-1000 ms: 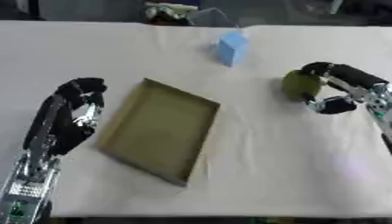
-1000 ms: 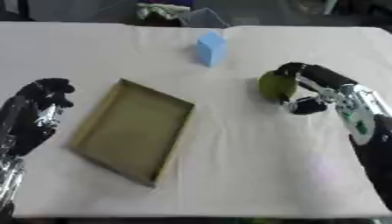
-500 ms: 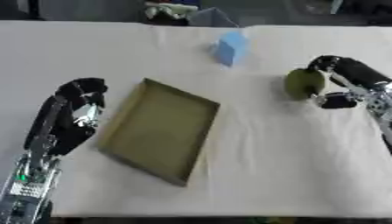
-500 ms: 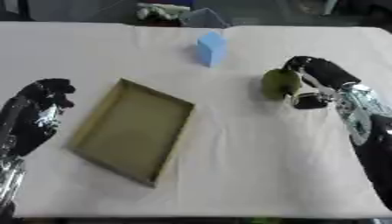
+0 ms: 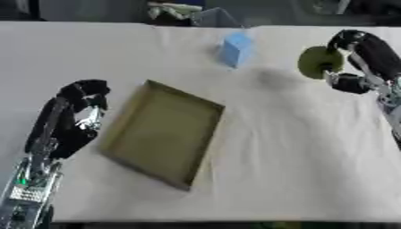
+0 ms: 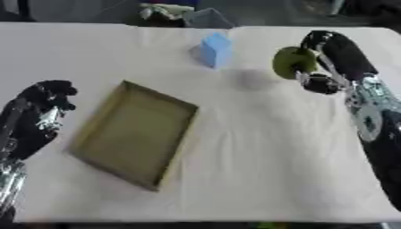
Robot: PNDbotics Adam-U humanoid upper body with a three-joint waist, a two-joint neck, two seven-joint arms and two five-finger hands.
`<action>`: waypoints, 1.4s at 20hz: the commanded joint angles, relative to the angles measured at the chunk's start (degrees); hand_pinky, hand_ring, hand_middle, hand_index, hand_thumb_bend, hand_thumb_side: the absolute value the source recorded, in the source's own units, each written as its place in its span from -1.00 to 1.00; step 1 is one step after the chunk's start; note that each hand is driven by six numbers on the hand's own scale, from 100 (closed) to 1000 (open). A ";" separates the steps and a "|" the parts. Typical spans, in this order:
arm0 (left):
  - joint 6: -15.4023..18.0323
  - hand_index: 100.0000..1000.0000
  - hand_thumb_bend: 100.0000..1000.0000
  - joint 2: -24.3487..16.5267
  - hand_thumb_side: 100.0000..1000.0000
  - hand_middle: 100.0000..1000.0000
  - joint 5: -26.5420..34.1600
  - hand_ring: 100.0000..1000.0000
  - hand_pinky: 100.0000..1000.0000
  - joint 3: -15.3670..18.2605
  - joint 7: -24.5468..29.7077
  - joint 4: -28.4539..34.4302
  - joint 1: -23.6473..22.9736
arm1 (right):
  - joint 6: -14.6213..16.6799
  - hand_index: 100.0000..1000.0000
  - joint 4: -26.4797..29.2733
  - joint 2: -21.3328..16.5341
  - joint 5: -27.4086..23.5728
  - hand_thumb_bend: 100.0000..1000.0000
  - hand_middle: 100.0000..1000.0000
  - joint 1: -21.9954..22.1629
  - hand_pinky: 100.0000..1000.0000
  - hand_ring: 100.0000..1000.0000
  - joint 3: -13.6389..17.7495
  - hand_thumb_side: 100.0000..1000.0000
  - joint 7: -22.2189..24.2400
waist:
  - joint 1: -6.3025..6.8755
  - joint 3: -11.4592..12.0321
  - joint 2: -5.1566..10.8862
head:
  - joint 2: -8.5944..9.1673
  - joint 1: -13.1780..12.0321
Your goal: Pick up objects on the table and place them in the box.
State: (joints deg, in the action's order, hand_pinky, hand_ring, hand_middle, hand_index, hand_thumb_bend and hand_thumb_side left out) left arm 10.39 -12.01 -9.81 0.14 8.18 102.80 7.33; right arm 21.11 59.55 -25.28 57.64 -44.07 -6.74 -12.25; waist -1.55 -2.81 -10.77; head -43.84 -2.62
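Observation:
An olive-green round object [image 6: 288,62] hangs above the white table at the right, held by my right hand [image 6: 333,58], whose fingers and thumb curl round it. A faint shadow lies on the cloth just left of it. A light blue block [image 5: 235,49] stands upright on the table at the back centre. The shallow olive box [image 5: 162,132] lies open and askew, left of centre. My left hand [image 5: 74,118] is held above the table beside the box's left edge with its fingers curled and nothing in them.
The white table cloth [image 5: 297,147] fills most of the view. At the far edge lie a greenish-white bundle [image 5: 176,10] and a grey angular thing [image 5: 215,18], beyond the blue block.
My right hand has lifted the olive round object off the table and carried it up and slightly toward the far right. The left hand and the box have stayed put.

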 commanded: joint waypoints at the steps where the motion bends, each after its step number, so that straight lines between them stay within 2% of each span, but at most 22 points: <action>1: 0.01 0.47 -1.00 -0.93 -0.14 0.18 0.30 0.43 0.13 0.12 0.13 0.72 0.40 | 0.34 -0.51 1.96 -0.42 -0.78 -1.00 0.21 -2.49 0.59 0.55 0.12 -1.00 -0.22 | 0.03 0.00 1.07 | -0.28 0.20; 8: 0.04 0.47 -1.00 -0.94 -0.14 0.18 0.34 0.43 0.13 -0.04 0.26 0.70 0.40 | 3.60 -0.49 2.50 3.24 -0.68 -1.00 0.24 -7.91 0.61 0.56 -3.28 -1.00 2.33 | 0.06 0.03 1.08 | -0.28 0.51; 12: 0.10 0.47 -1.00 -0.82 -0.14 0.18 0.41 0.43 0.13 -0.24 0.47 0.69 0.47 | 6.61 -0.48 2.85 7.16 0.02 -1.00 0.25 -11.63 0.62 0.57 -6.24 -1.00 4.15 | 0.17 0.18 1.02 | -0.28 0.94; 18: 0.18 0.47 -1.00 -0.55 -0.14 0.18 0.56 0.43 0.13 -0.47 0.73 0.76 0.75 | 9.87 -0.47 1.93 14.00 0.83 -1.00 0.28 -15.03 0.62 0.57 -9.06 -1.00 7.03 | 0.39 0.93 0.91 | -0.28 1.81; 22: 0.20 0.47 -1.00 -0.45 -0.15 0.18 0.68 0.43 0.13 -0.51 0.75 0.81 0.91 | 11.44 -0.46 -0.67 17.34 3.17 -1.00 0.28 -15.36 0.63 0.58 -9.80 -0.98 7.83 | 0.52 1.50 0.89 | -0.28 2.17; 28: 0.19 0.47 -1.00 -0.40 -0.14 0.18 0.73 0.43 0.13 -0.51 0.76 0.82 1.00 | 14.36 -0.40 -2.77 20.65 6.83 -1.00 0.31 -13.30 0.64 0.59 -11.36 -0.90 8.19 | 0.60 1.48 0.79 | -0.28 2.33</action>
State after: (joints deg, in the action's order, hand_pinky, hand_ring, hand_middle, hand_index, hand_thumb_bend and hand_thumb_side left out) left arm 10.42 -11.96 -9.54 -0.28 8.73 102.79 7.66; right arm 34.78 56.47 -4.90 63.57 -56.32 -18.04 -4.03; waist -1.18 -1.32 -10.79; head -43.84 -0.42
